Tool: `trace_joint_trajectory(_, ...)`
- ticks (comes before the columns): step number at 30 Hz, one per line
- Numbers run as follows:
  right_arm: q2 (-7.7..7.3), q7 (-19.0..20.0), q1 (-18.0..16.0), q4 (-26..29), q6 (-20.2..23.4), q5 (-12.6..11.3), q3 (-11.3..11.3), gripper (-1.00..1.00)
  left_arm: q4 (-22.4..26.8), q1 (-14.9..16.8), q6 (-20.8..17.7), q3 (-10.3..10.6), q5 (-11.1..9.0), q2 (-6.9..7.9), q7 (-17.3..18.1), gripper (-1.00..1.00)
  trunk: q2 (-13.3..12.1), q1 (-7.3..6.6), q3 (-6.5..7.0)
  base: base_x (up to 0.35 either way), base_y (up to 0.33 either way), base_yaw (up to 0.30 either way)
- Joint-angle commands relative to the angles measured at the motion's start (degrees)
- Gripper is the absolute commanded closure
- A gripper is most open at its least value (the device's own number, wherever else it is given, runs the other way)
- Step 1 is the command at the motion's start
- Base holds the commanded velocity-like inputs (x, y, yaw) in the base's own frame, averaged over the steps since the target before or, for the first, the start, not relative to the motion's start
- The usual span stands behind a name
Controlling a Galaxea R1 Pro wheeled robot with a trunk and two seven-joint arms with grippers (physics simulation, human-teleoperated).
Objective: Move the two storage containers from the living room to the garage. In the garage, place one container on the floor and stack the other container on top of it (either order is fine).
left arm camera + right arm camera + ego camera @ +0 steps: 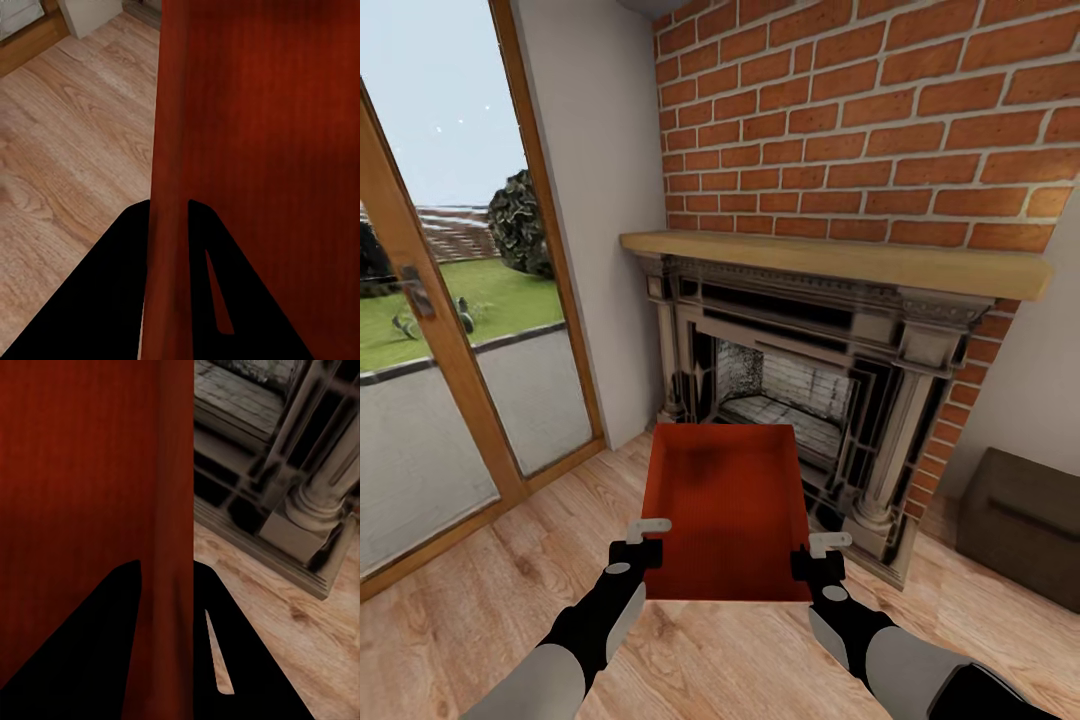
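Observation:
One orange-red storage container (725,510) hangs in front of me above the light wood plank floor (490,590), lidless, its hollow facing up. My left gripper (644,545) is shut on its left wall (169,187), one dark finger on each side of the thin wall. On the opposite side my right gripper (812,558) is shut on the right wall (176,547) the same way. The second container is out of view. This is the living room, with the red brick fireplace (840,360) just beyond the box.
A glass door with a wooden frame (450,330) fills the left, grass outside. The fireplace's stone surround and column base (319,510) stand close to the box's right side. A dark low cabinet (1025,525) sits at the right.

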State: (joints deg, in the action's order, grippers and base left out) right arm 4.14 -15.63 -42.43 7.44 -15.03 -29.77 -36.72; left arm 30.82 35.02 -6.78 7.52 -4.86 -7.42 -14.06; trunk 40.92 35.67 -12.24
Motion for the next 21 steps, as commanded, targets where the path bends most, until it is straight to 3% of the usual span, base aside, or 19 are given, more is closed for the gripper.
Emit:
trace_joint_trajectory(1, -0.06, -0.02, -0.02, -1.09, 0.15, -0.37, -0.02, 1.0, 0.54, 0.07, -0.34, -4.1, 0.12, 0.38, -0.62, 1.0, -0.34, -0.21, 0.1, 0.0, 0.0, 0.0)
trace_joint_trajectory(21, -0.09, -0.02, -0.02, -1.11, 0.09, -0.37, -0.02, 1.0, 0.09, 0.06, -0.19, -4.18, 0.12, 0.38, -0.7, 1.0, -8.36, -4.6, 3.69, 0.0, 0.0, 0.0)
